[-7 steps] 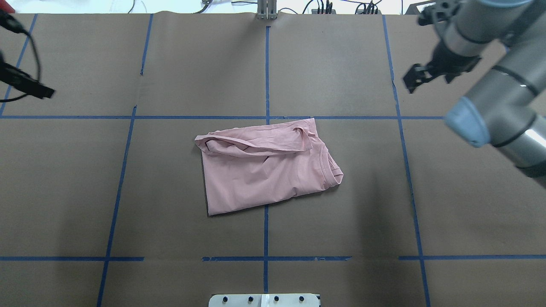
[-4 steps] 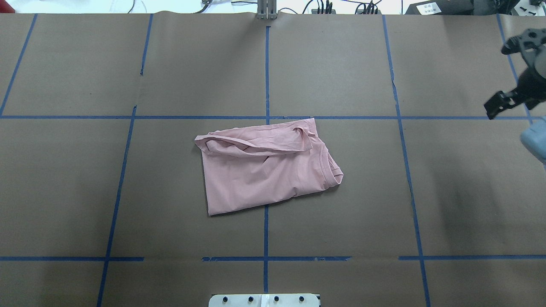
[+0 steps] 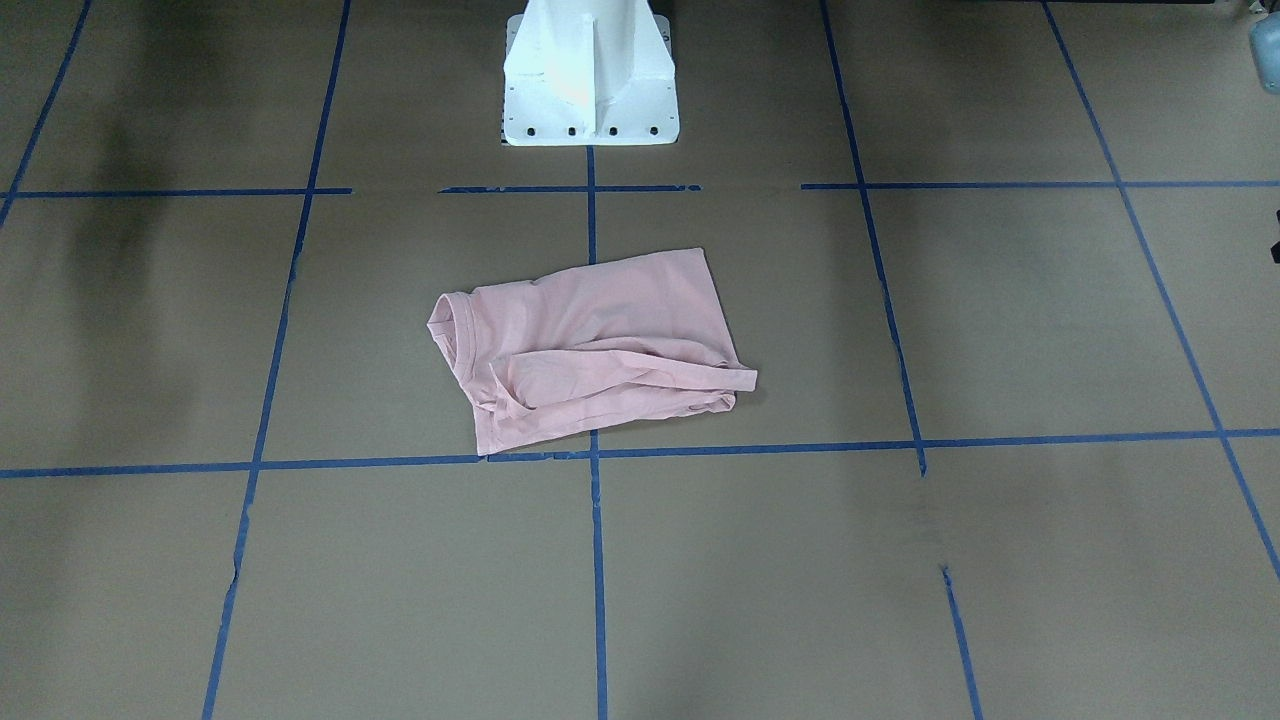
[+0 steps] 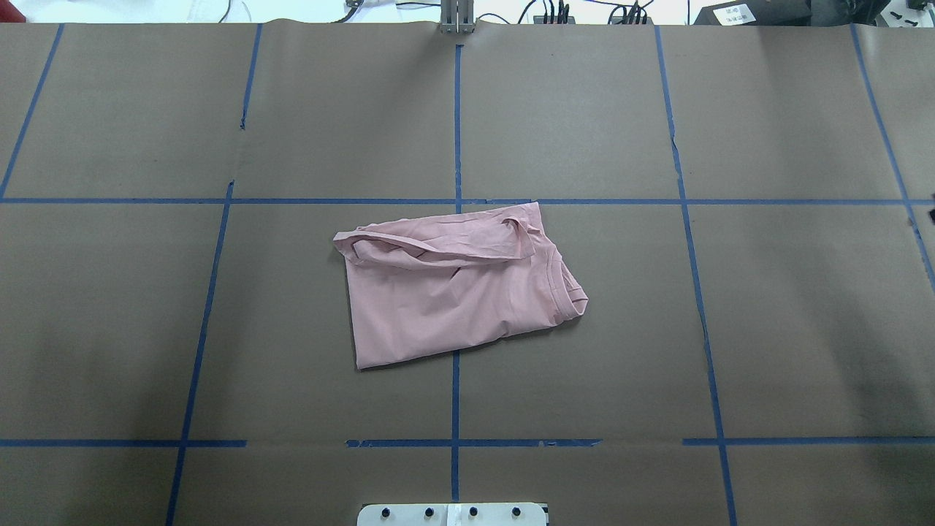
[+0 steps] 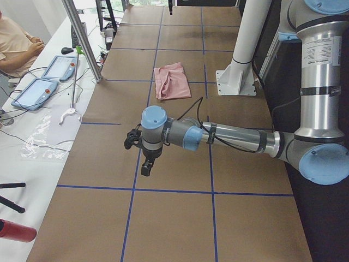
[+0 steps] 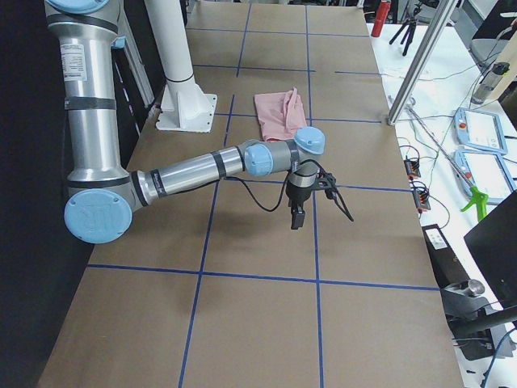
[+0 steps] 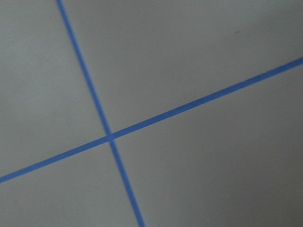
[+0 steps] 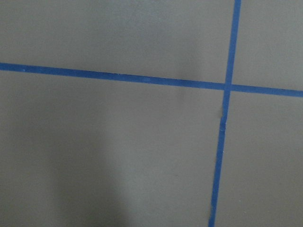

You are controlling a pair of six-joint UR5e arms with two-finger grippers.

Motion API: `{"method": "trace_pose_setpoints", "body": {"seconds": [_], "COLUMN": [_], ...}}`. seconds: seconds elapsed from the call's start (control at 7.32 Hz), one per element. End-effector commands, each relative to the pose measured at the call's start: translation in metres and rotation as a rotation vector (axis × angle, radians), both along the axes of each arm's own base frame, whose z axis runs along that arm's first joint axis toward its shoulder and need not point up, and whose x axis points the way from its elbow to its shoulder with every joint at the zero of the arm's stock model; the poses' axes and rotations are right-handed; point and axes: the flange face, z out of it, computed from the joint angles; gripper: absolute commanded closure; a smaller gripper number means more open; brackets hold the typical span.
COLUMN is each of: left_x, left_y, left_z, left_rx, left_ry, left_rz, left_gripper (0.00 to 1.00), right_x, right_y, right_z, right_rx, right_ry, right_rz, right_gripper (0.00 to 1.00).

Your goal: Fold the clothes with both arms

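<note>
Near the T-shirt (image 4: 460, 292), white pedestal (image 3: 590, 80) (seemingly bolted).

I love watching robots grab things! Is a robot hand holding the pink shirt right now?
No, the pink T-shirt lies alone on the brown table, with nothing gripping it.

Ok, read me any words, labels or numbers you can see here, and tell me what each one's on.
Label on left arm: too small to read.
Label on right arm: too small to read.
Label on black box: blurred, unreadable.
T-shirt: no print showing.
</note>
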Motion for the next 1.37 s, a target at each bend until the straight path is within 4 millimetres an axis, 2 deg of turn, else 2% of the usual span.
{"method": "trace_pose_setpoints", "body": {"seconds": [0.0,0.14,0.27,1.23], "left_x": [-0.016,-0.017,-0.016,-0.016], "left_y": [0.012,0.013,0.013,0.012], "left_z": [0.036,0.037,0.037,0.034], "left_rx": [-0.025,-0.028,-0.031,-0.025], "left_ry": [0.023,0.023,0.023,0.025], "left_rz": [0.029,0.027,0.029,0.029], "left_gripper": [0.00,0.00,0.00,0.00], "right_x": [0.071,0.084,0.088,0.089], "right_y": [0.046,0.059,0.066,0.073], "right_z": [0.047,0.056,0.063,0.068], "right_rx": [-0.015,-0.024,-0.014,-0.034], "right_ry": [-0.023,-0.020,-0.013,-0.014], "right_rz": [0.030,0.048,0.028,0.039], "right_gripper": [0.00,0.00,0.00,0.00]}}
